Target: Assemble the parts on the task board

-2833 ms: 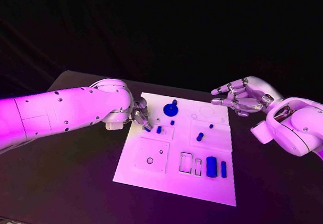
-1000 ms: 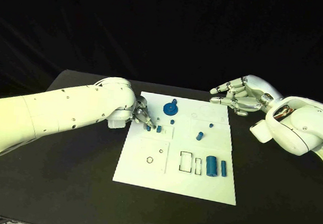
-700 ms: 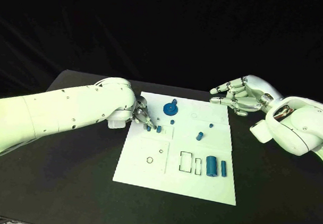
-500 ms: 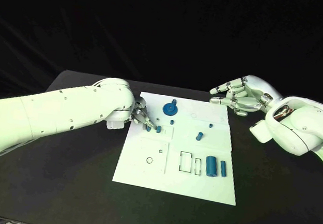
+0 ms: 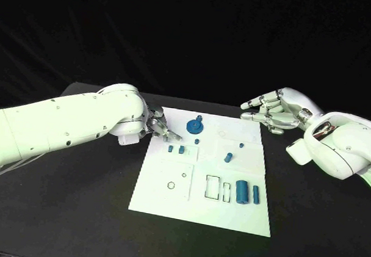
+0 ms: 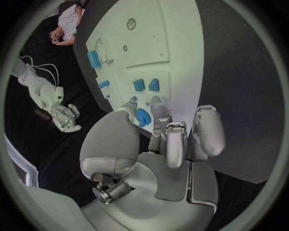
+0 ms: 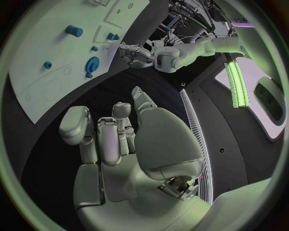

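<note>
The white task board (image 5: 198,197) lies mid-table. Two small blue parts (image 5: 175,148) sit side by side near its left edge, also seen in the left wrist view (image 6: 146,85). My left hand (image 5: 157,127) hovers just off them by the board's left edge, fingers loosely bent and holding nothing. A round blue part (image 5: 195,126) stands at the far end of the board. Two blue cylinders (image 5: 247,192) lie at the near right. My right hand (image 5: 274,111) hangs empty, fingers apart, above the table beyond the board's far right corner.
More small blue parts (image 5: 228,157) stand mid-board, beside empty outlined slots (image 5: 217,187) and a small ring (image 5: 171,185). Bare black table (image 5: 73,191) lies on both sides of the board.
My left hand has drawn back a little from the two small blue parts, still at the board's left edge. The right hand has stayed put.
</note>
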Action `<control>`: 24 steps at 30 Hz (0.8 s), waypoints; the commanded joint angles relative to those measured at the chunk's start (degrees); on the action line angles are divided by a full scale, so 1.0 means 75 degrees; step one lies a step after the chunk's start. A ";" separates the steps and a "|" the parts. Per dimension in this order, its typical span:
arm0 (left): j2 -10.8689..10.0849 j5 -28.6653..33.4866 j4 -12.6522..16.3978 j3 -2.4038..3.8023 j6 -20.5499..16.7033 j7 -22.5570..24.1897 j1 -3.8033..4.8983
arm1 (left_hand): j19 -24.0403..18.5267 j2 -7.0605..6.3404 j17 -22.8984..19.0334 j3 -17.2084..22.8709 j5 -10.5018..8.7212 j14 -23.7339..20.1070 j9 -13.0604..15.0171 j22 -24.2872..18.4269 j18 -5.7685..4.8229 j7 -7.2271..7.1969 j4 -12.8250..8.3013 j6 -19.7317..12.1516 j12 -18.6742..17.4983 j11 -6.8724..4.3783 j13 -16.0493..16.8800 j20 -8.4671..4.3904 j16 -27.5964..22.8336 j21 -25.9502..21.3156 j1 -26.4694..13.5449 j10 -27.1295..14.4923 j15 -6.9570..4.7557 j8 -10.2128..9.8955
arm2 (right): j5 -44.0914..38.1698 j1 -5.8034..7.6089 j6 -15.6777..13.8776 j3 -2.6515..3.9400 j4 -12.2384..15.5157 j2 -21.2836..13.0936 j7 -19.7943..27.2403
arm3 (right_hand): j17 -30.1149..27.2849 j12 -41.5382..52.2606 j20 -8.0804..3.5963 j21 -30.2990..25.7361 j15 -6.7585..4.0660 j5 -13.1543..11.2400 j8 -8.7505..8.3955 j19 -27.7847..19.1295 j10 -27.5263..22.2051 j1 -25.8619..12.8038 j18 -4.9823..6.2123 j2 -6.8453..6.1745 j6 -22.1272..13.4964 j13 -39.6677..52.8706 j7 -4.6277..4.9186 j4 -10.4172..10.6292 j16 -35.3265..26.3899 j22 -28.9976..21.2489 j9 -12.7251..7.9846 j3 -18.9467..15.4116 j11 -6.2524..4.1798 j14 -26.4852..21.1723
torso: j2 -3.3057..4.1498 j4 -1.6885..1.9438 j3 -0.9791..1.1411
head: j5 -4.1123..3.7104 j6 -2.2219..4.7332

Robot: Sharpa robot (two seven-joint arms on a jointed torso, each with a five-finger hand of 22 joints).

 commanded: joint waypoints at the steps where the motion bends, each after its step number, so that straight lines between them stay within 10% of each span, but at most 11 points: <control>1: -0.0011 0.1091 0.0007 0.0014 -0.0790 0.1055 0.0035 | -0.0845 0.0070 0.0452 -0.0175 0.0007 0.0039 -0.0136 -0.1311 0.0441 0.0289 0.0030 -0.0555 -0.0948 0.0299 -0.0867 0.0192 -0.1125 -0.2386 0.0210 -0.1040 0.0275 -0.0242 | -0.0006 -0.0008 0.0057 -0.0002 0.0002 -0.0001 0.0024 | -0.0012 -0.0029 -0.0002 -0.0040 0.0028 0.0034 0.0048 -0.0039 -0.0032 -0.0055 0.0134 -0.0003 -0.0046 -0.0010 0.0002 0.0015 -0.0029 -0.0009 -0.0004 -0.0051 -0.0005 0.0325 | 0.0000 0.0000 0.0002 | -0.0029 0.0018; 3: -0.0010 0.1419 -0.0031 0.0015 -0.1102 0.1523 0.0047 | -0.1877 0.0125 -0.1171 -0.0360 0.0016 -0.1065 -0.0352 -0.2772 0.0713 0.0577 0.0025 -0.1065 -0.1419 0.0601 -0.1186 0.0426 -0.2789 -0.4632 0.0398 -0.1787 0.0563 -0.0510 | -0.0006 -0.0009 0.0058 -0.0004 0.0005 -0.0010 0.0015 | -0.0011 -0.0029 -0.0002 -0.0040 0.0028 0.0034 0.0048 -0.0039 -0.0032 -0.0055 0.0134 -0.0003 -0.0046 -0.0010 0.0002 0.0016 -0.0029 -0.0009 -0.0004 -0.0052 -0.0005 0.0325 | 0.0005 0.0009 -0.0001 | -0.0048 0.0038; 7: 0.0104 0.1433 -0.0187 -0.0062 -0.1713 0.2541 0.0048 | -0.2310 0.0147 -0.3280 -0.0374 0.0009 -0.2609 -0.0771 -0.3448 0.0740 0.0927 -0.0324 -0.1438 -0.2017 0.0905 -0.1803 0.0742 -0.4970 -0.5568 0.1557 -0.2429 0.0852 -0.0818 | -0.0006 -0.0009 0.0051 -0.0007 0.0005 -0.0023 -0.0002 | -0.0008 -0.0029 -0.0002 -0.0041 0.0028 0.0035 0.0048 -0.0040 -0.0032 -0.0056 0.0134 -0.0002 -0.0046 -0.0010 0.0002 0.0017 -0.0027 -0.0010 -0.0004 -0.0053 -0.0005 0.0326 | 0.0003 0.0027 -0.0001 | -0.0087 0.0062; 11: 0.0330 0.0433 -0.0382 -0.0193 -0.2217 0.3630 -0.0039 | -0.2433 0.0147 -0.3776 -0.0042 -0.0007 -0.2951 -0.1398 -0.3916 0.0763 0.1034 -0.0936 -0.1470 -0.2814 0.1104 -0.2633 0.0961 -0.5404 -0.6123 0.2927 -0.2818 0.0946 -0.1319 | -0.0006 -0.0011 0.0046 -0.0009 -0.0009 -0.0015 -0.0008 | -0.0015 -0.0030 -0.0002 -0.0044 0.0027 0.0043 0.0050 -0.0039 -0.0035 -0.0050 0.0134 0.0006 -0.0046 -0.0014 0.0001 0.0019 -0.0033 -0.0012 -0.0004 -0.0056 -0.0007 0.0324 | 0.0013 0.0010 -0.0023 | -0.0128 0.0099; 15: 0.0598 -0.0890 -0.0590 -0.0307 -0.2643 0.4506 -0.0176 | -0.2256 0.0035 -0.4242 0.0538 -0.0455 -0.2867 -0.2231 -0.4073 0.0769 0.0925 -0.1345 -0.0941 -0.3675 0.0941 -0.3700 0.0828 -0.5661 -0.6242 0.3774 -0.2379 0.0943 -0.2075 | -0.0006 -0.0019 0.0051 -0.0013 -0.0020 0.0005 -0.0014 | -0.0015 -0.0027 -0.0002 -0.0046 0.0026 0.0054 0.0051 -0.0037 -0.0036 -0.0034 0.0134 0.0017 -0.0047 -0.0014 0.0000 0.0015 -0.0036 -0.0012 -0.0004 -0.0056 -0.0009 0.0324 | 0.0030 -0.0012 -0.0044 | -0.0160 0.0139; 24: 0.0961 -0.2513 -0.0859 -0.0402 -0.2841 0.4935 -0.0342 | -0.1676 -0.0385 -0.4665 0.1040 -0.0411 -0.2070 -0.3246 -0.3956 0.0830 0.0746 -0.1648 0.0189 -0.4681 0.0890 -0.5119 0.0691 -0.5439 -0.5991 0.3707 -0.1450 0.0753 -0.3092 | -0.0009 -0.0035 0.0063 -0.0017 -0.0012 0.0035 -0.0022 | -0.0011 -0.0025 -0.0003 -0.0050 0.0025 0.0068 0.0053 -0.0037 -0.0039 -0.0018 0.0134 0.0027 -0.0047 -0.0016 -0.0001 0.0012 -0.0035 -0.0016 -0.0004 -0.0057 -0.0010 0.0326 | 0.0060 -0.0054 -0.0052 | -0.0164 0.0180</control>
